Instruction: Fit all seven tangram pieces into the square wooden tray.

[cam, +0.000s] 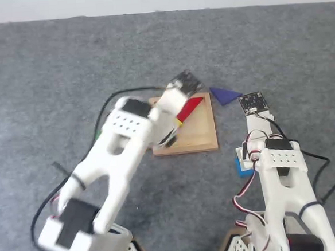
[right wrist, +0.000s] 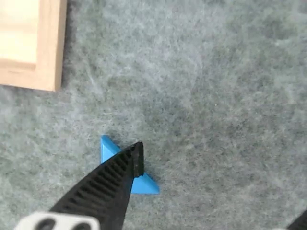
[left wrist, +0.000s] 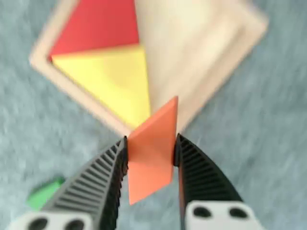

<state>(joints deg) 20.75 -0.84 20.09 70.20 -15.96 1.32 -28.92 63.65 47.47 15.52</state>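
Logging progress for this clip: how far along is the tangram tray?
Done: red piece and yellow piece lie in the tray. In hand: left gripper holds an orange piece by the tray's edge. Left: light blue triangle, dark blue triangle, green piece on the carpet.

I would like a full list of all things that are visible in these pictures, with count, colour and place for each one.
square wooden tray: 1, light wood, middle of the table
red triangle piece: 1, red, lying in the tray
yellow triangle piece: 1, yellow, in the tray, edge to edge with the red one
orange flat piece: 1, orange, held flat over the tray's rim
dark blue triangle piece: 1, dark blue, on the carpet by the tray's far right corner
light blue triangle piece: 1, light blue, on the carpet under the right gripper
green piece: 1, green, on the carpet left of the tray, shape unclear
grey carpet: 1, grey, covering the table
left gripper: 1, black fingers, shut on the orange piece
right gripper: 1, black fingers, open
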